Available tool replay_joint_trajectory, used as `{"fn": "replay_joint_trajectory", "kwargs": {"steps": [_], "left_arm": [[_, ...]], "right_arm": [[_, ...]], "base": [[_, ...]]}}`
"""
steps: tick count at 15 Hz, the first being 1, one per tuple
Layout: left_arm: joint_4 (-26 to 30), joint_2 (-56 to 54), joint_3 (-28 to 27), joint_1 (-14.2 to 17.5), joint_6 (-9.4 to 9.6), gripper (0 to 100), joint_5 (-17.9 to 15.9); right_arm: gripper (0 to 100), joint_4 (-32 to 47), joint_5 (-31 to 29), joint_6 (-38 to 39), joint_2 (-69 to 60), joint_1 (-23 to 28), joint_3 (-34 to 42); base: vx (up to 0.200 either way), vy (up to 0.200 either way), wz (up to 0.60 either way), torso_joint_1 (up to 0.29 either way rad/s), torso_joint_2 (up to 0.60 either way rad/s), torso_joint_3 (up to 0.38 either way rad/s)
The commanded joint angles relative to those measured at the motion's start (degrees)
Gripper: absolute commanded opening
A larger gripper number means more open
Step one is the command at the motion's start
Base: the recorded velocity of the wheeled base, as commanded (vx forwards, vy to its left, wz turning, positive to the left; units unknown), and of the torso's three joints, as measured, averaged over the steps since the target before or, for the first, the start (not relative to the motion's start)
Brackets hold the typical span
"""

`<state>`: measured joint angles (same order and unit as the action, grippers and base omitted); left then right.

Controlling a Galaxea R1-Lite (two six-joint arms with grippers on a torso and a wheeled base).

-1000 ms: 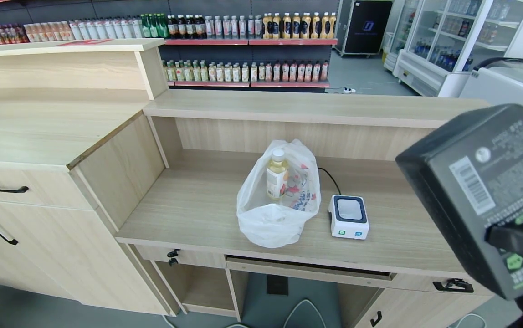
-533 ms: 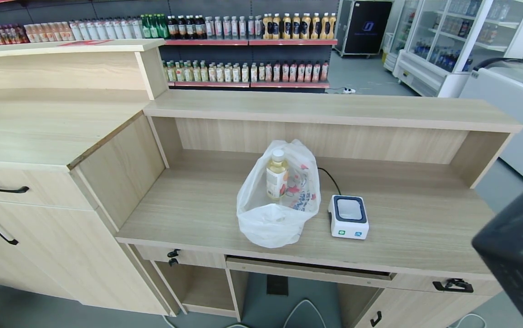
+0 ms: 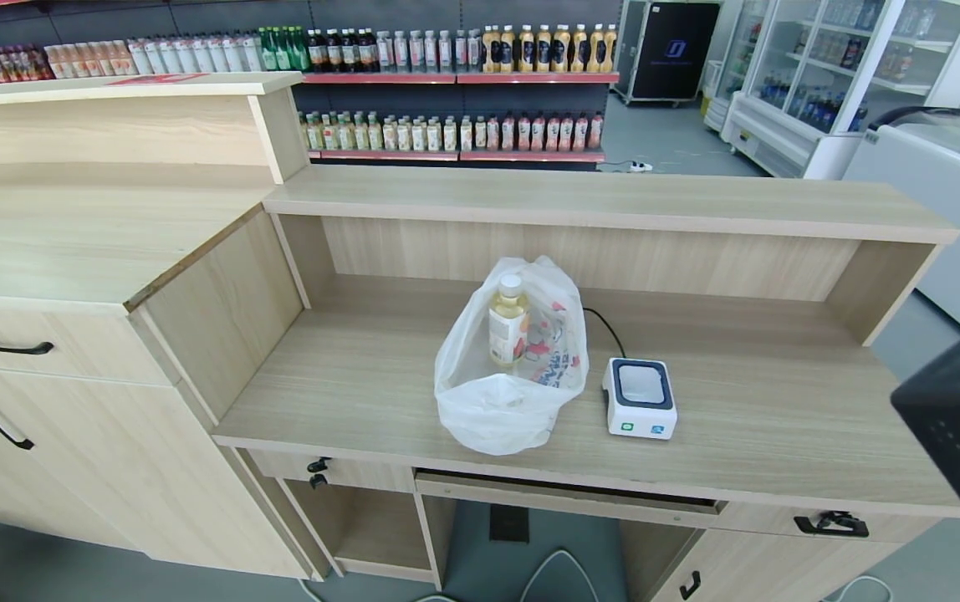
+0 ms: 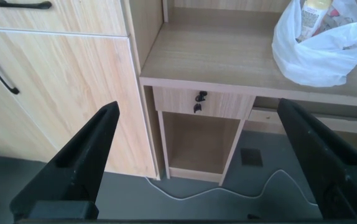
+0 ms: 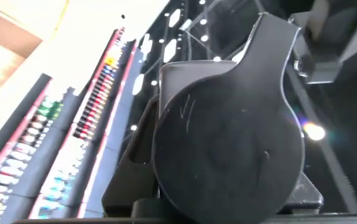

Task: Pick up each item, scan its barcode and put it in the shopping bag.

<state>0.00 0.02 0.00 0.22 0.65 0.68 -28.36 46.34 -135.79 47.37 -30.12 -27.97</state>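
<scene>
Below counter [image 4: 216, 59] level my left claw [image 4: 198, 104] hangs spread, empty; right claw's state I cannot tell; shopping bag [image 3: 488, 418] sits just beside scanner [image 3: 640, 398], likely for short transfers.

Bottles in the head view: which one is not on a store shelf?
The white-capped yellow drink bottle standing inside the translucent white plastic shopping bag on the wooden counter; the others line red-edged shelves.

Directly ahead of the left gripper [image 4: 197, 106], whose fingers are spread wide, the drawer front [image 4: 172, 99] blocks passage. The open recess [image 4: 197, 146] below it offers room. Above, bare countertop [image 4: 216, 53] runs to the shopping bag [image 4: 318, 56].
</scene>
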Motion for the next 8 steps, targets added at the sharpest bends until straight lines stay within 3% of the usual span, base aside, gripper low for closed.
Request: {"fn": "replay_joint_trajectory", "kwargs": {"steps": [1, 8], "left_arm": [[0.0, 0.0, 0.0, 0.0, -0.03, 100, 0.0], [0.0, 0.0, 0.0, 0.0, -0.03, 100, 0.0]], "right_arm": [[0, 0.3, -0.1, 0.0, 0.6, -0.4, 0.0], [0, 1.3, 0.2, 0.0, 0.1, -1.9, 0.1]], "base": [[0.0, 0.0, 0.0, 0.0, 0.0, 0.0], [0.0, 0.0, 0.0, 0.0, 0.0, 0.0]]}}
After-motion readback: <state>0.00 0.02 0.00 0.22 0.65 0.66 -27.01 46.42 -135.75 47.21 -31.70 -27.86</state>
